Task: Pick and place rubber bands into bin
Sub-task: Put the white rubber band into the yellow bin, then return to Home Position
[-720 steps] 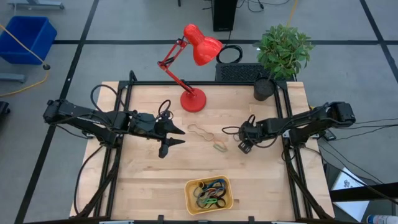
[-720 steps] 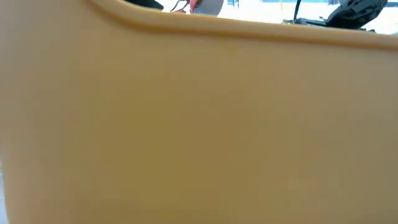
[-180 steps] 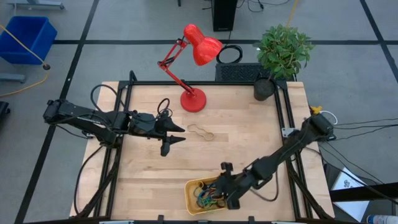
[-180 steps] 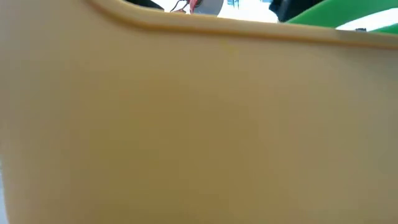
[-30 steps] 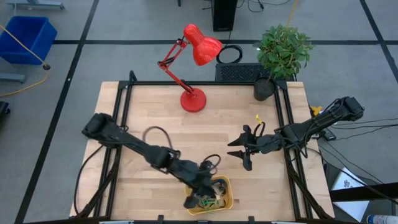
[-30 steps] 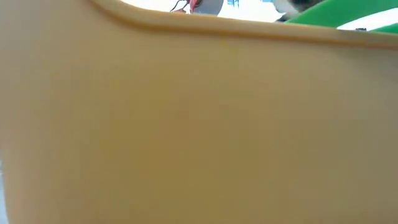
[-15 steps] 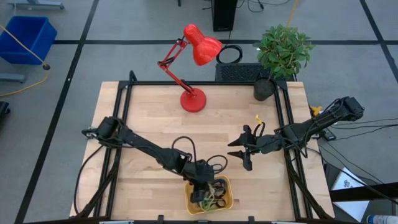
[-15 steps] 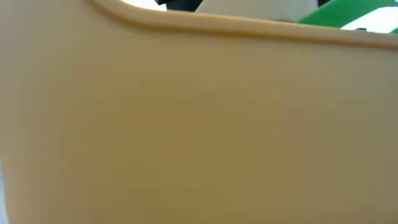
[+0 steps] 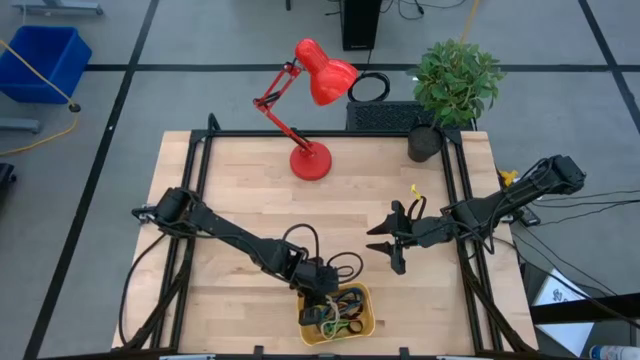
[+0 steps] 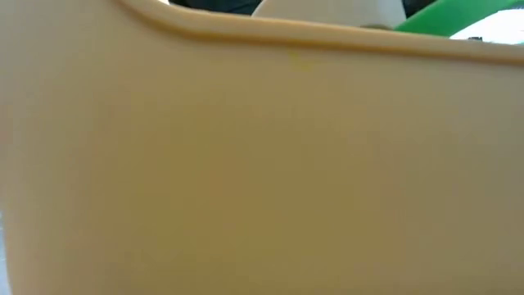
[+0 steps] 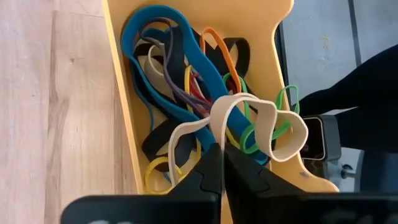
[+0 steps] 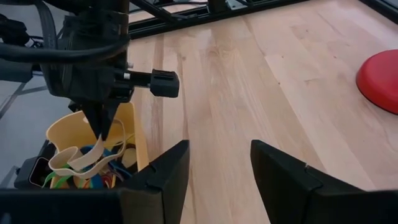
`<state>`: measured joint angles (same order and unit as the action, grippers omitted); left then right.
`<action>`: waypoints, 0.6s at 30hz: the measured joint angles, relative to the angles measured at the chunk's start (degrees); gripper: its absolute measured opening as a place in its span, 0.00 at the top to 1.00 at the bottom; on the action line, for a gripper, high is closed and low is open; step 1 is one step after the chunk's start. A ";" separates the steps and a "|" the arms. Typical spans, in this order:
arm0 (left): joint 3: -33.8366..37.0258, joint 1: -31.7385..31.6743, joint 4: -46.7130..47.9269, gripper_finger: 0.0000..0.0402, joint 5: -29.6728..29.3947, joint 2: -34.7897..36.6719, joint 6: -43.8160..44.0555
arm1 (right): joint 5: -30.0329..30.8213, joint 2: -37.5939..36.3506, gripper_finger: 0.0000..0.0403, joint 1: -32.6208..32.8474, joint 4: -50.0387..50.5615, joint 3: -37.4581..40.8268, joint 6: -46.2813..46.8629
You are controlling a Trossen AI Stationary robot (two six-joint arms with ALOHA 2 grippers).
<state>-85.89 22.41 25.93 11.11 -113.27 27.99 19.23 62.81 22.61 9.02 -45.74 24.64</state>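
Hanging over the yellow bin [image 9: 362, 322] at the table's [image 9: 240, 180] near edge, the left pincer [image 11: 221, 163] is pinching a pale tan rubber band [image 11: 249, 121] — jaws closed tight on one strand, the loop drooping over the other rubber bands [image 11: 180, 81] piled inside. It is looking light, limp and springy, best nipped on a single strand. Further right, the right pincer [image 12: 214, 163] is waiting above bare wood — partly open, holding nothing.

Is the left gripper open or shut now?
Shut. In the left wrist view the left gripper has its dark fingers pressed together on a cream rubber band, which hangs over the yellow bin.
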 joint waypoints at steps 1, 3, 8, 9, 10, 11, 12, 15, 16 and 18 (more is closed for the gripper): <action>0.00 0.00 0.03 0.97 0.00 0.00 0.00 | 0.01 0.00 0.59 0.00 0.10 0.00 0.00; 0.00 0.00 0.05 0.94 -0.02 0.00 0.00 | 0.01 0.00 0.60 0.00 0.13 0.00 0.00; 0.00 0.00 0.05 0.85 -0.09 0.00 1.51 | 0.03 0.00 0.59 0.00 0.10 0.00 0.00; 0.00 0.00 0.04 0.83 -0.12 0.00 2.18 | 0.06 0.00 0.59 0.00 0.10 0.00 0.00; 0.00 0.00 0.04 0.80 -0.15 0.00 2.72 | 0.06 0.00 0.59 0.00 0.10 0.00 -0.01; 0.00 0.00 0.04 0.78 -0.19 0.00 2.72 | 0.06 0.00 0.59 0.00 0.08 0.00 -0.02; 0.00 -0.05 0.07 0.75 -0.31 0.00 2.35 | 0.06 0.00 0.59 0.00 0.08 0.00 0.00; 0.00 -0.49 0.09 0.68 0.60 0.11 1.29 | 0.08 0.00 0.60 0.00 0.08 0.02 0.00; 0.02 -0.68 0.57 0.66 1.68 0.60 0.74 | 0.09 0.00 0.60 0.00 0.08 0.02 -0.02; 0.07 -1.30 2.07 0.63 4.06 1.97 0.20 | 0.13 -0.02 0.60 0.00 0.14 0.02 -0.28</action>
<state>-85.82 21.12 28.00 15.17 -111.31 28.18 19.36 62.78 22.61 9.16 -45.71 24.37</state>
